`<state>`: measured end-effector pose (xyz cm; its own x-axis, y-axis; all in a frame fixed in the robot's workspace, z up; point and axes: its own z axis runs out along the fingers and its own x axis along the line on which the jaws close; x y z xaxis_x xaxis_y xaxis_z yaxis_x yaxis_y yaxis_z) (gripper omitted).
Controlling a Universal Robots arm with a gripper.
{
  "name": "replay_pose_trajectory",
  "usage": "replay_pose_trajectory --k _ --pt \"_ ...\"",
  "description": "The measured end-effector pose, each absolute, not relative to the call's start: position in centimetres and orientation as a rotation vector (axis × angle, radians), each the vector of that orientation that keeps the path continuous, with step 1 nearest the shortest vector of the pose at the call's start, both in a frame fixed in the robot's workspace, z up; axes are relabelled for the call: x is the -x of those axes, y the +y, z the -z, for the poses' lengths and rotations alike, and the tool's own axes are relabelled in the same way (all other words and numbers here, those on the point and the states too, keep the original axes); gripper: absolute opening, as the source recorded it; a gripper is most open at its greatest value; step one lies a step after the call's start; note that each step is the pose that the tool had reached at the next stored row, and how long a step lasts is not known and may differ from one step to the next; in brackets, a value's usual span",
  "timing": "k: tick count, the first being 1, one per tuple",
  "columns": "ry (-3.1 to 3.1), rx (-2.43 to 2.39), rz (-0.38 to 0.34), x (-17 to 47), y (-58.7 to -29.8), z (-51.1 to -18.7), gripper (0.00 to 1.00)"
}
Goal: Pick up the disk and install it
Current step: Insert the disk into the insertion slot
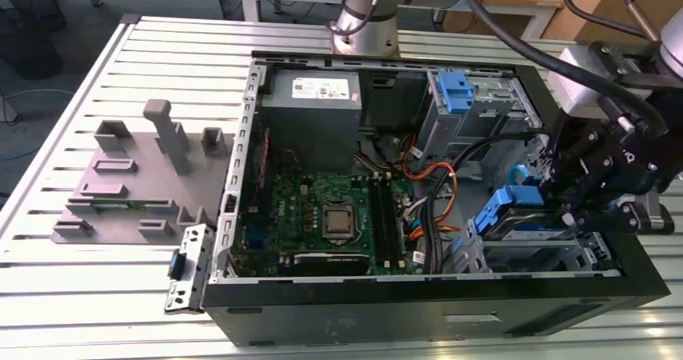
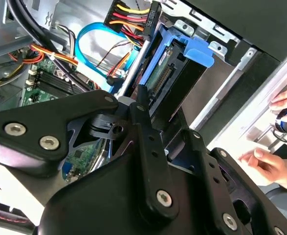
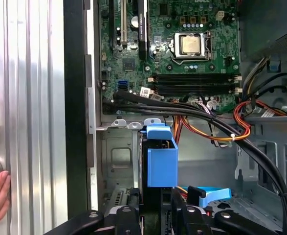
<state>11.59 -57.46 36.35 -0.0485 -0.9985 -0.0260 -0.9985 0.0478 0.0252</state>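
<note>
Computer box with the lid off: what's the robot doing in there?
A robot arm is reaching into an open computer case. Its gripper holds the disk by its blue frame, tilted over the metal bay at the exterior view's right. The disk does not look seated in the bay yet.

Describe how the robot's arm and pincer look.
The arm is a silver-grey tube with thick black cables running beside it. The pincer is matte black, built of rounded linkage bars pinned with silver screws.
</note>
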Motion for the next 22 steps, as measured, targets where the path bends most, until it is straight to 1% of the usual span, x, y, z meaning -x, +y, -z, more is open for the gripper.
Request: replay_pose_trajectory --k 10,16,17,18,19,20,22 --pt "2.273 2.166 -0.057 -11.6 -57.5 -34.6 0.35" --pt "2.274 2.167 -0.056 -11.6 -57.5 -34.5 0.35" --pt "2.274 2.167 -0.056 -11.6 -57.5 -34.5 0.36" --pt "2.274 2.167 -0.056 -11.6 -57.5 -34.5 0.42" --pt "2.274 2.167 -0.056 -11.6 -57.5 -34.5 0.42" --pt "2.274 2.167 -0.056 -11.6 -57.5 -34.5 0.48" --pt "2.274 2.167 -0.056 -11.6 -57.5 -34.5 0.48"
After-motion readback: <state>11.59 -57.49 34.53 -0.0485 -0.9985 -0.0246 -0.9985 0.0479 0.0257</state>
